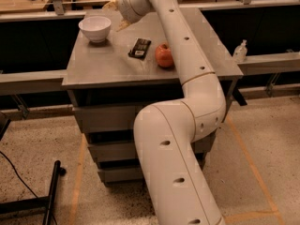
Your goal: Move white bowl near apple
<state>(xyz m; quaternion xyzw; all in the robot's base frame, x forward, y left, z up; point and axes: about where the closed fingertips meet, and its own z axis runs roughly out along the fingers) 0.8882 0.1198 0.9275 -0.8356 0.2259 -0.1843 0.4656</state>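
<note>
- Hovering above the far part of the grey surface (108, 67): claw (115, 15), spread apart, nothing held between its pale fingertips (109, 4).
- Sitting upright just left of the claw, near the far left corner, untouched: white bowl (95, 28).
- Lying flat nearer the camera than the claw, slightly to its right: black rectangular packet (139, 48).
- Resting further right of the claw, just beside the packet and well apart from the bowl: red-orange apple (164, 56).
- Sweeping back from the claw, past the apple, down into the foreground: thick white arm (190, 64).
</note>
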